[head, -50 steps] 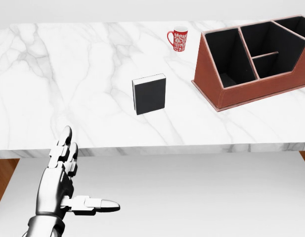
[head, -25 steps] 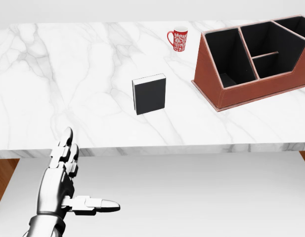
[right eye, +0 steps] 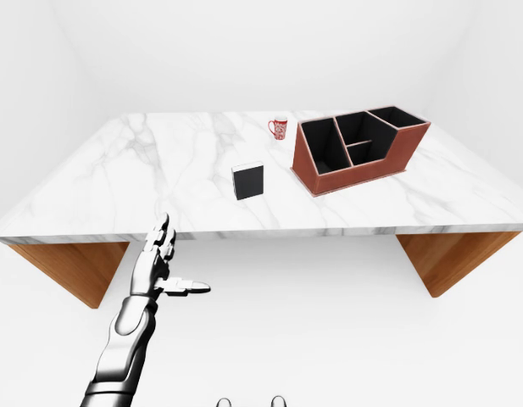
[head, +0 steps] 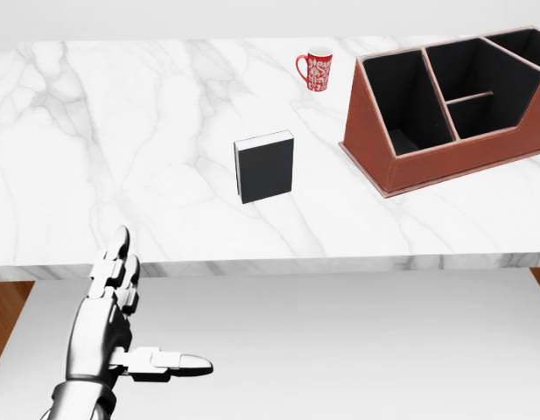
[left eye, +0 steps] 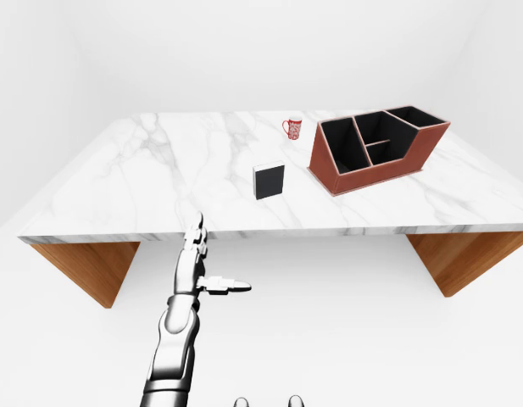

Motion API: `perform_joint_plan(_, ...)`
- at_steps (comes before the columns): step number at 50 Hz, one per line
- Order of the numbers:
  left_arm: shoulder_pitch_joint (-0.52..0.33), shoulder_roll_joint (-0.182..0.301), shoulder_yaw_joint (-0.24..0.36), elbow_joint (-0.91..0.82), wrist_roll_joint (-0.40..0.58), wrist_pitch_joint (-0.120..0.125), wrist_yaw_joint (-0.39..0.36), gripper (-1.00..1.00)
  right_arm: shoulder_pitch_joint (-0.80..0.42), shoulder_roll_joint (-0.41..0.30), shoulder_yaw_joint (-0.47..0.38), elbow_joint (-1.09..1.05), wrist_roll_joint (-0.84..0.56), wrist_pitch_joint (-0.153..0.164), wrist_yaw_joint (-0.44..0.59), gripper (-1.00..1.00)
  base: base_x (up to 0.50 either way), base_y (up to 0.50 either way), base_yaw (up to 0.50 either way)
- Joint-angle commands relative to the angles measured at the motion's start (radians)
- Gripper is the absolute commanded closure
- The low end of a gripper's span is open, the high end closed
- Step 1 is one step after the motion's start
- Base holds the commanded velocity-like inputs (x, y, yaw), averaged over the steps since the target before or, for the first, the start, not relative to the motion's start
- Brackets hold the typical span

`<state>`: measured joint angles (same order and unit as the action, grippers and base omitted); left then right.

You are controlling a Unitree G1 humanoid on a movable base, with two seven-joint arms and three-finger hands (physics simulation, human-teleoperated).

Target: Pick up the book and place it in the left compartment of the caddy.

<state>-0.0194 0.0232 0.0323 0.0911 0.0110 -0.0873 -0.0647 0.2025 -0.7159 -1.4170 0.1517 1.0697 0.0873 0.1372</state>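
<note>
A black book (head: pixel 264 167) with a white page edge stands upright near the middle of the marble table (head: pixel 121 157). The red-brown caddy (head: pixel 453 109) with black compartments stands at the right; its left compartment (head: pixel 401 101) is a long, empty slot. My left hand (head: pixel 134 319) hangs below the table's near edge at the lower left of the head view, fingers spread open and empty, well apart from the book. It also shows in the left-eye view (left eye: pixel 206 263). My right hand is not in view.
A red patterned mug (head: pixel 317 68) stands at the top of the table, between the book and the caddy. The table has wooden supports (left eye: pixel 83 267) under both ends. White floor lies below the table's near edge.
My left hand has dropped very slightly. The book, mug and caddy have not moved.
</note>
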Motion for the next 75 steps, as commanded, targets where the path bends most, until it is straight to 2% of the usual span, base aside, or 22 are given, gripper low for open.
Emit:
perform_joint_plan(1, -0.001, 0.000, -0.001, 0.005, 0.001, 0.000, -0.002, -1.00, 0.004, 0.006, -0.001, -0.010, -0.004, 0.000, 0.011, -1.00, 0.00, 0.00, 0.00)
perform_joint_plan(30, 0.004, -0.001, -0.002, -0.005, 0.002, 0.000, -0.002, -1.00, 0.004, 0.009, -0.008, -0.017, -0.010, 0.000, 0.014, -1.00, 0.00, 0.00, 0.11)
perform_joint_plan(75, 0.000, 0.000, -0.003, 0.007, 0.007, 0.000, -0.002, -1.00, 0.004, 0.008, -0.005, -0.009, -0.004, 0.000, 0.012, -1.00, 0.00, 0.00, 0.28)
